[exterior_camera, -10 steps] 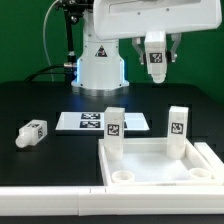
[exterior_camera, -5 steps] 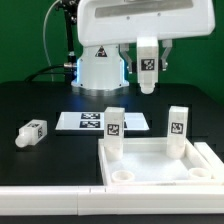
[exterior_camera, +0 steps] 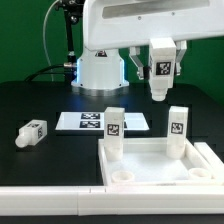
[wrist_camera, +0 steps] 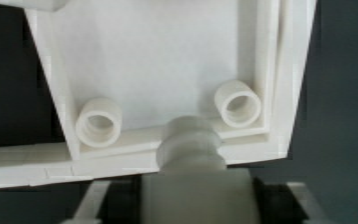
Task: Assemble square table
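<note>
The gripper is closed to a narrow width on one white leg and holds it upright in the air, the tag turned to the exterior camera and the lower end hanging free under the fingers; in the wrist view this leg points down at the table top, roughly between two open sockets (which of them it aims at, I cannot tell). Under the gripper and nearer to the camera, the table top lies flat on the black table; two standing legs are already in its far corners, one on the exterior view's left and one on the right, while the near sockets are empty. A fourth leg lies on its side, well apart, on the exterior view's left; the marker board lies behind the top. I judge the leg to be light, stiff and smooth plastic, so it may turn or slip between the fingers; it is best taken on its flat sides at the upper part, leaving the lower end free for the socket; the top looks stiff but light, and it could slide if pushed sideways.
</note>
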Controlling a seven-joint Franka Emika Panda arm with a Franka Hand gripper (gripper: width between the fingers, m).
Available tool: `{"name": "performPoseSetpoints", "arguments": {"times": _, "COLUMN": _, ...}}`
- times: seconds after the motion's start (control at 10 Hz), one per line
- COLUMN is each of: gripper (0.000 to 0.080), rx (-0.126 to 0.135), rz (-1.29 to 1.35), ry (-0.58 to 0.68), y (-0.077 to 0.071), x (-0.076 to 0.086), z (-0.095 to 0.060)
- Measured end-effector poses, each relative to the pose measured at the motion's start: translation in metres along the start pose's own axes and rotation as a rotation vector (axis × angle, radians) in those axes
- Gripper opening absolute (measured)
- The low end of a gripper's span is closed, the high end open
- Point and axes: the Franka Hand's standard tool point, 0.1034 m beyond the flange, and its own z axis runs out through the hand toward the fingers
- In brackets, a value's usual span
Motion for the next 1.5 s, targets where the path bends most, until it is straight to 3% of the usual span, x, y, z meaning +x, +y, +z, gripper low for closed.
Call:
{"name": "performPoseSetpoints", "arguments": {"times": 0.1, "gripper": 0.0284, "rx": -0.002, "rz": -0.003, "ry": 0.002, "y": 0.000, "x": 0.000, "z": 0.002}}
{"name": "performPoseSetpoints", "arguments": {"times": 0.2, "gripper": 0.0284, "rx": -0.022, "rz": -0.052, "ry": 0.055, "y": 0.001, "x": 0.003, "z": 0.010}}
{"name": "performPoseSetpoints", "arguments": {"times": 0.4, "gripper": 0.0284, "rx": -0.070, "rz": -0.264, "ry": 0.147, "y": -0.009, "x": 0.022, "z": 0.034}}
{"name": "performPoseSetpoints", "arguments": {"times": 0.5, "gripper": 0.0284, "rx": -0.074, "rz": -0.294, "ry": 0.144, "y": -0.017, "x": 0.025, "z": 0.044}}
{"name": "performPoseSetpoints", "arguments": {"times": 0.9, "gripper": 0.0284, "rx": -0.076, "rz": -0.283, "ry": 0.142, "y": -0.012, "x": 0.024, "z": 0.043}}
{"name": "performPoseSetpoints", "arguments": {"times": 1.1, "gripper": 0.0284, "rx": -0.071, "rz": -0.264, "ry": 0.148, "y": -0.013, "x": 0.021, "z": 0.052}}
{"name": "performPoseSetpoints", "arguments": {"times": 1.3, "gripper": 0.0285, "rx": -0.034, "rz": -0.221, "ry": 0.139, "y": -0.033, "x": 0.026, "z": 0.064}}
{"name": "performPoseSetpoints", "arguments": {"times": 1.4, "gripper": 0.0285, "rx": -0.028, "rz": -0.219, "ry": 0.146, "y": -0.039, "x": 0.030, "z": 0.063}}
{"name": "performPoseSetpoints", "arguments": {"times": 1.5, "gripper": 0.0285, "rx": -0.030, "rz": -0.216, "ry": 0.143, "y": -0.036, "x": 0.028, "z": 0.064}}
